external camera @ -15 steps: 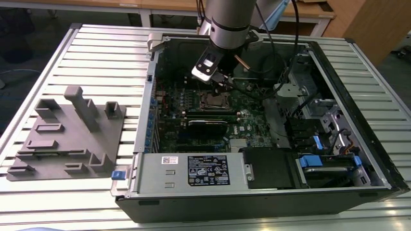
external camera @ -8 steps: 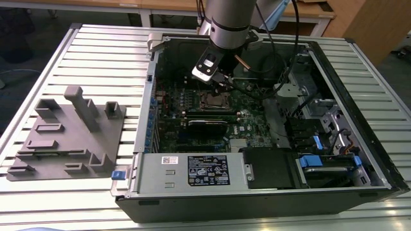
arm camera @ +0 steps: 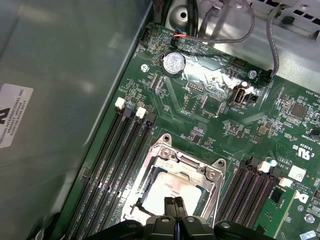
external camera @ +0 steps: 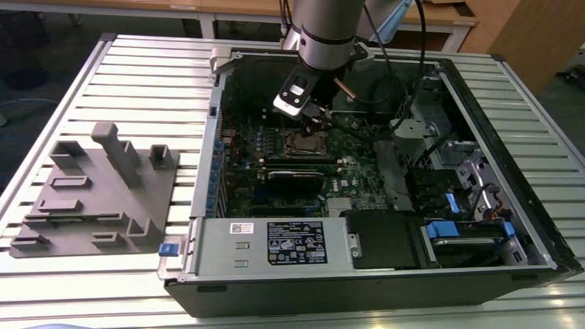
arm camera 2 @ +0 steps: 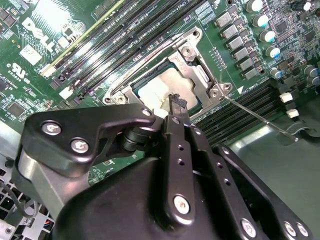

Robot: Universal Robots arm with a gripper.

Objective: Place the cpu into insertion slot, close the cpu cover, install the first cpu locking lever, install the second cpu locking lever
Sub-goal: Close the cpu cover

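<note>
Green motherboard point(external camera: 274, 175) lay flat inside an open computer case point(external camera: 525, 205), which rested on a slatted metal counter point(external camera: 146, 68). On the exterior view's left, close beside the case, a grey moulded fixture point(external camera: 92, 185) sat on the same counter. The arm point(external camera: 325, 31) reached down from the far side into the case, with the pincer point(external camera: 316, 118) hanging just above the middle of the board.

The cpu point(arm camera 2: 157, 91) sat flat in the insertion slot point(arm camera 2: 142, 82), its pale metal top showing through the cut-out of the cpu cover point(arm camera 2: 192, 60). That silvery frame lay down around the chip, as both wrist views showed point(arm camera: 185, 165). The pincer point(arm camera 2: 175, 102) was closed, its two black fingertips point(arm camera: 170, 204) pressed together with nothing between them, just above the near edge of the cpu point(arm camera: 167, 186); whether the tips touched the chip could not be told.

A thin wire lever point(arm camera 2: 260, 117) ran out from a corner of the socket across the neighbouring black memory slots point(arm camera 2: 240, 117), its free end clear of the frame. More long black memory slots point(arm camera: 115, 165) flanked the socket on the other side. A round silver coin battery point(arm camera: 173, 63) sat farther along the board, near a bundle of grey cables point(arm camera: 272, 40). At the near end of the case a grey power supply box point(external camera: 274, 241) carried a dark label.
</note>
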